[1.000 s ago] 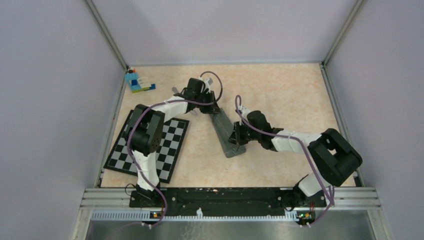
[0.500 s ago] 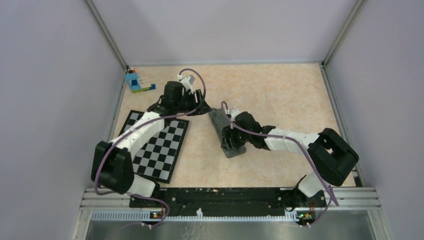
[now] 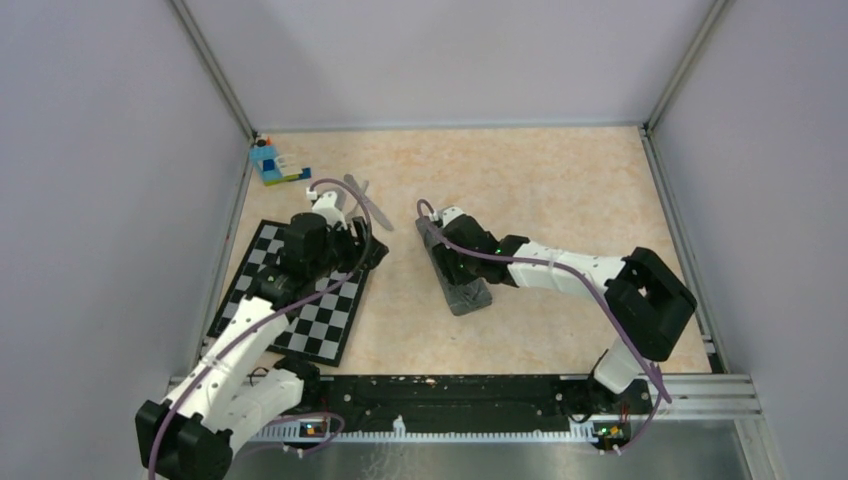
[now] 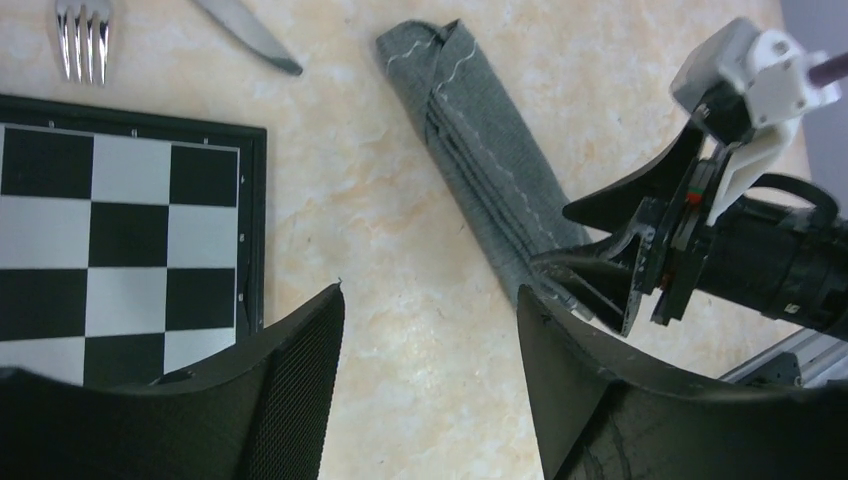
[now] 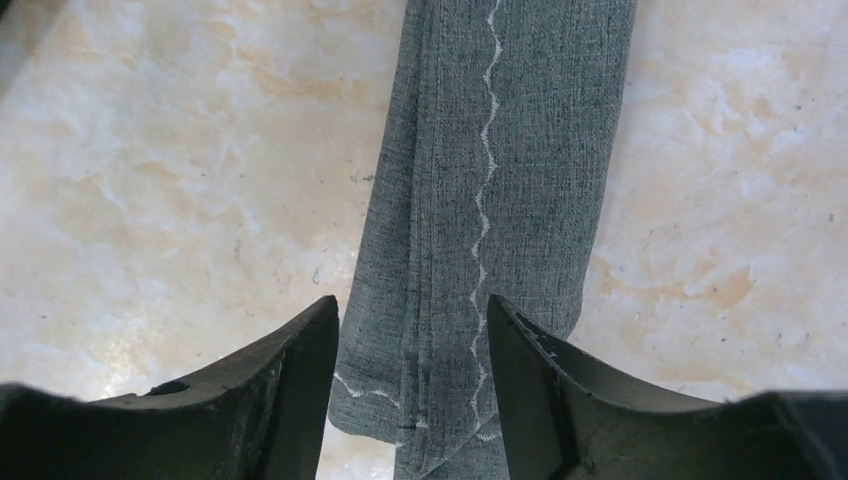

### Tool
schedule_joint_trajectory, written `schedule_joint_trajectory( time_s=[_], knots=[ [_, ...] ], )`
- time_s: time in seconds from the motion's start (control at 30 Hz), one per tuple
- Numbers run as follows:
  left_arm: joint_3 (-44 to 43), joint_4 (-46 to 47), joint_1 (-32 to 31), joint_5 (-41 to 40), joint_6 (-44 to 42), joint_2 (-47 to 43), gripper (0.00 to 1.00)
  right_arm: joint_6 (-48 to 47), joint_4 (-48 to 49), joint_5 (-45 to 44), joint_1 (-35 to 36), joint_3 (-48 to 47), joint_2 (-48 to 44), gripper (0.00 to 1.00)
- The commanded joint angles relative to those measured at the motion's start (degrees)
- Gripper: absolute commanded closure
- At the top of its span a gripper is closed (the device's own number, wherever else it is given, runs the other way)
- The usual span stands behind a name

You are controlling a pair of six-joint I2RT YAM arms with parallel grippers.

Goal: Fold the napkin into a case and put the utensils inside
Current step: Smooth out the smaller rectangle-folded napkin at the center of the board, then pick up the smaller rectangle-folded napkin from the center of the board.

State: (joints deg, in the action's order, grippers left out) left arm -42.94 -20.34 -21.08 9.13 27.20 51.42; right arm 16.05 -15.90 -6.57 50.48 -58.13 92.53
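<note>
Napkin (image 5: pixel 500 180) cloth, folded into a narrow dark grey strip with a wavy pale stitch line along its length, lies flat on the desk (image 3: pixel 560 190) and runs up between the right fingers (image 5: pixel 300 370). Those fingers are released and spread wide, one to each side of the strip's near end, and they clamp nothing. The strip is a little wider than the gap, and from the wrist view I cannot tell whether the tips touch the cloth or hang just above it. In the top view the right arm reaches in from the right, and its wrist covers the upper half of the napkin, leaving the lower end showing.

The left fingers (image 4: pixel 300 350) are also released, parted and holding nothing, over bare desk between the napkin and the checkered mat (image 4: pixel 100 230). The mat's black border lies just to their left. The strip slants away to their upper right, its folded layers showing along one edge and its near end partly under the right arm's black fingers.

Beyond the mat's far edge lie the fork (image 4: pixel 82 40), with only its tines in the wrist view, and crossed with it the knife (image 4: pixel 250 30), with only its blade tip showing. Both rest on the desk, well apart from the napkin and outside it. From above they read as two pale slivers that cross each other. A blue brick block (image 3: pixel 272 165) sits in the far left corner.
</note>
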Motion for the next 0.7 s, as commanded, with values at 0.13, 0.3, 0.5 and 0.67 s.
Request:
schedule_joint_trajectory(
  time_s=[0.13,0.3,0.5,0.67],
  knots=[
    [10.1,13.3,-0.1,20.9,9.1,5.2,0.36,-0.3,-4.2,-5.3,2.0,-4.2,2.7,0.48],
    [16.5,30.6,-7.0,21.3,22.7,14.6,0.39,-1.2,-2.9,-6.7,2.8,-3.5,4.3,0.42],
    [19.5,34.4,-10.2,13.4,28.2,16.3,0.47,-1.4,-2.3,-9.4,3.1,-4.3,7.0,0.48],
    [20.1,38.0,-11.4,14.3,31.2,20.9,0.53,-1.7,-0.1,-10.9,3.7,-2.6,8.6,0.56]
  ],
)
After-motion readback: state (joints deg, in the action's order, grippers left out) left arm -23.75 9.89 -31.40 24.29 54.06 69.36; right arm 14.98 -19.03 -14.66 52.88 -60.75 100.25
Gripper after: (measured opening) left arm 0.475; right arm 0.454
